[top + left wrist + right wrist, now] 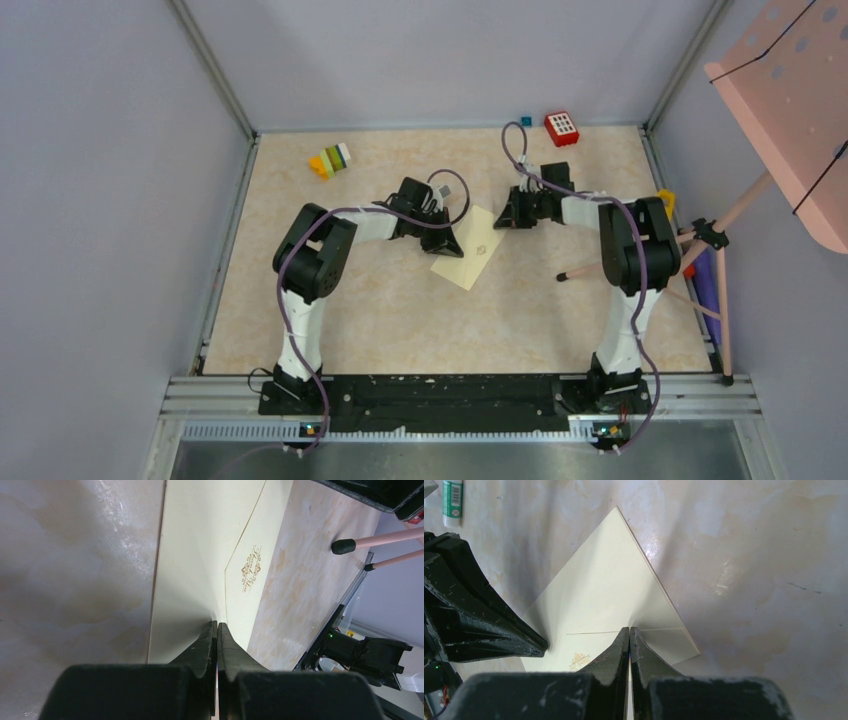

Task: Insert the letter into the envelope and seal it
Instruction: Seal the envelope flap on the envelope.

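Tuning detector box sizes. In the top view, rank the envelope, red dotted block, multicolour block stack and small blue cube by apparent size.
1. envelope, clearly largest.
2. multicolour block stack and red dotted block: they look nearly alike, so not ranked against each other.
3. small blue cube, smallest.

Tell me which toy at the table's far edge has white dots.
The red block, rightmost of the three. The tiny blue cube beside it is plain; the stack further left is multicoloured.
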Robot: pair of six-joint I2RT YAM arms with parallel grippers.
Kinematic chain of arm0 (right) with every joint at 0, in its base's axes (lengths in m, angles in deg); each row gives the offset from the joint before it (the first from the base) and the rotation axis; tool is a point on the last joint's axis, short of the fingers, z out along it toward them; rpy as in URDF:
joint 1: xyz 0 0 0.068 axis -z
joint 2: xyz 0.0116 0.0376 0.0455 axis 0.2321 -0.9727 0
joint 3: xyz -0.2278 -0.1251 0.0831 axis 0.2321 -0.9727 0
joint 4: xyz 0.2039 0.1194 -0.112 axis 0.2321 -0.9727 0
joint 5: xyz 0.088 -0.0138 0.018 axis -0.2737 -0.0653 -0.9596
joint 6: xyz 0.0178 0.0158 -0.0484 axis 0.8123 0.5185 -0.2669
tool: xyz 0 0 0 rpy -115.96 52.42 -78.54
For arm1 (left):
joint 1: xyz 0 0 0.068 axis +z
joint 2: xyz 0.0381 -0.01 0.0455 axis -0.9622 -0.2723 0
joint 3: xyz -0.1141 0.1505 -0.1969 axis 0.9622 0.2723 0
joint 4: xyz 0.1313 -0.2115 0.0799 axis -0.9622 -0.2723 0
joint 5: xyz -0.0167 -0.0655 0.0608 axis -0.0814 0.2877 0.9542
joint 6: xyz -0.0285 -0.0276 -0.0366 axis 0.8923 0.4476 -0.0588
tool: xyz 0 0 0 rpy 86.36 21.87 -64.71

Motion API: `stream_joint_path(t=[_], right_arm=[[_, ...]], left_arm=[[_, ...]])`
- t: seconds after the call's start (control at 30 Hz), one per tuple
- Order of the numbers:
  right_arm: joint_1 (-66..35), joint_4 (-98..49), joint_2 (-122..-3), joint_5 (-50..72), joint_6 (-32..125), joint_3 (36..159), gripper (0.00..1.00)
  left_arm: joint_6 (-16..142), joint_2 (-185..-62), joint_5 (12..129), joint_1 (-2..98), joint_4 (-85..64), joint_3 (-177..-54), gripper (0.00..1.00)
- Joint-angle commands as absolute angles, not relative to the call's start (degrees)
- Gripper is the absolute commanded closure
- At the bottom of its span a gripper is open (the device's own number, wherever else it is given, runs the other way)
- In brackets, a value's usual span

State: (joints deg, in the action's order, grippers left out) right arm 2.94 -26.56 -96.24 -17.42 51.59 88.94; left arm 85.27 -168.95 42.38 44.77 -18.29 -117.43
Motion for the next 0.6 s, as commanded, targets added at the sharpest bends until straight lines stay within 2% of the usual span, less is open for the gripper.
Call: stream_joint_path(t=[0.0, 0.57], right_arm=[[0.23, -27.88, -93.43, -18.30, 51.08, 87.57, 1.00], [-5.58, -27.52, -92.79, -21.24, 50.62, 86.26, 1.00]], left_arm=[[80.40, -173.65, 57.04, 44.58, -24.12, -114.86, 1.00], [80.45, -173.55, 57.03, 44.58, -24.13, -114.87, 1.00]])
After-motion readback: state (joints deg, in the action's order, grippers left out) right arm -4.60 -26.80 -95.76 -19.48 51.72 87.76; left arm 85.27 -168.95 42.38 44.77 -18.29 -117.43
